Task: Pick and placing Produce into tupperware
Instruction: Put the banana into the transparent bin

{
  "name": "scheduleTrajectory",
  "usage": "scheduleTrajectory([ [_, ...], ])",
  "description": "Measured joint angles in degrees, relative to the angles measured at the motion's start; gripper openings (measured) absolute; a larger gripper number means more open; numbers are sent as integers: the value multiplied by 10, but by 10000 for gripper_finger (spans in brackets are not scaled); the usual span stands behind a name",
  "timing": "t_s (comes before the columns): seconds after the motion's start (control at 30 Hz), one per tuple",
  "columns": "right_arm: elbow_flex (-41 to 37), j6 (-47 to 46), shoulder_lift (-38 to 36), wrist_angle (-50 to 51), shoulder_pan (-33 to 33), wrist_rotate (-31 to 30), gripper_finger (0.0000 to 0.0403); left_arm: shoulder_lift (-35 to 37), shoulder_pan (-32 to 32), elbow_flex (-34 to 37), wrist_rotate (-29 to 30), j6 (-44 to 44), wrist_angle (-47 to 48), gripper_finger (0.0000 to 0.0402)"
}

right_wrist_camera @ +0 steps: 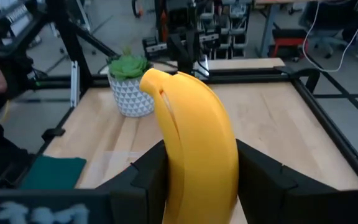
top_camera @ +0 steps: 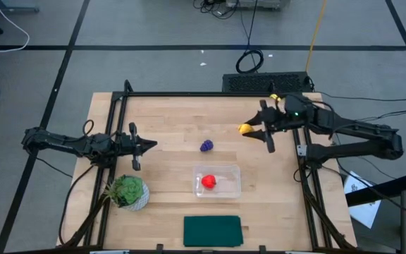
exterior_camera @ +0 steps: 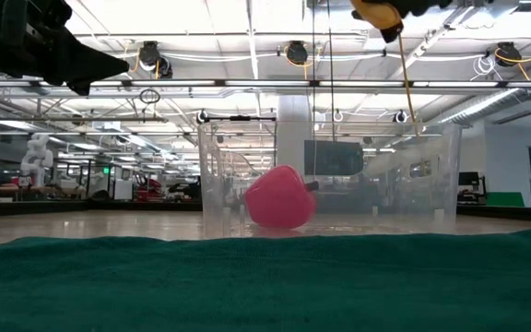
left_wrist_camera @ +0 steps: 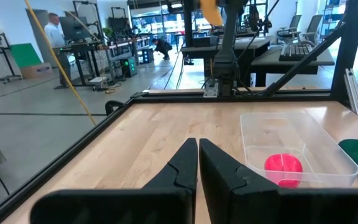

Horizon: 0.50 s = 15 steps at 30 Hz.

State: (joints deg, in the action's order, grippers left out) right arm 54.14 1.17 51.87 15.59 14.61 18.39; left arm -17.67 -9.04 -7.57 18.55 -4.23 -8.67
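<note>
Right up close in the right wrist view, the yellow banana sits squeezed between the two dark fingers of the right gripper. From above, that gripper hangs over the far right part of the table, with the banana held up off the wood.

The banana looks smooth, hard and light, like a plastic toy. Smooth things can slip, so a hold around its fat middle, where it is held now, seems best. Its curved shape could let it turn in the grip.

The clear tupperware sits near the front middle of the table, and the round red fruit is already inside it. The box looks thin and light, so it may slide if bumped.

The purple grape bunch lies on the wood between the two arms, well apart from the box. It looks bumpy, but it is too small here to be sure.

The left gripper waits over the left side, its fingers pressed together on nothing. A leafy plant in a white pot and a dark green mat sit near the front edge.
</note>
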Motion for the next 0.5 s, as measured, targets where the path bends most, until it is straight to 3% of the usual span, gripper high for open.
scheduleTrajectory([
  [0.27, -102, -35, -82, -83, 0, 1, 147, 0, 0, 0, 0, 0, 0, 21],
  [0.5, -147, -42, -125, -85, -1, -1, 147, 0, 0, 0, 0, 0, 1, 21],
])
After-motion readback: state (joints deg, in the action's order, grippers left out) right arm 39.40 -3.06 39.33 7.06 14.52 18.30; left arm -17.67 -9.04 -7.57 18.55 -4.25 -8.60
